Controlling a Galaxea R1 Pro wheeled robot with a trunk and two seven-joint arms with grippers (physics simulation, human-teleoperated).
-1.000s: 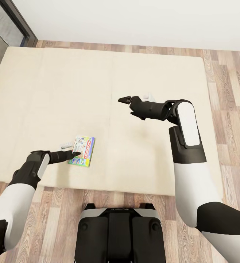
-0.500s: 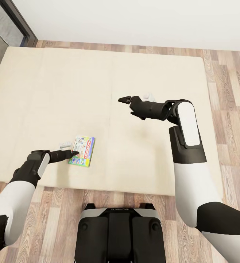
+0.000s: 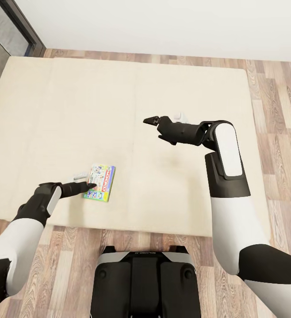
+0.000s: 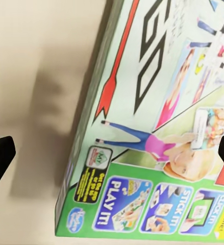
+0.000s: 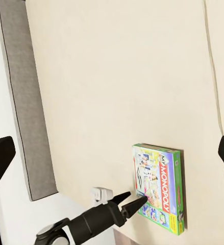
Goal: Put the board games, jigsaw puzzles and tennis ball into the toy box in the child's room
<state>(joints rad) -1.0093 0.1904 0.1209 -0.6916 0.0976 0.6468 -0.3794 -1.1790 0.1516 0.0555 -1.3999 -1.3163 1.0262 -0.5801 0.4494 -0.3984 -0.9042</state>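
The robot's left hand [image 3: 91, 185] reaches low over the bed [image 3: 66, 110], its fingers spread apart either side of the near edge of a white-green board game [image 3: 100, 182] and not yet closed on it. The left wrist view shows one dark fingertip over the mattress and the other over the printed lid [image 4: 157, 127], with a box corner between them. The game lies flat on the beige mattress near its front edge. It looks a light, stiff cardboard box with a glossy, likely slippery face; pinching across its thin edge seems the surest hold. The right hand [image 3: 151, 120] hangs in the air over mid-bed, its fingers apart around nothing.
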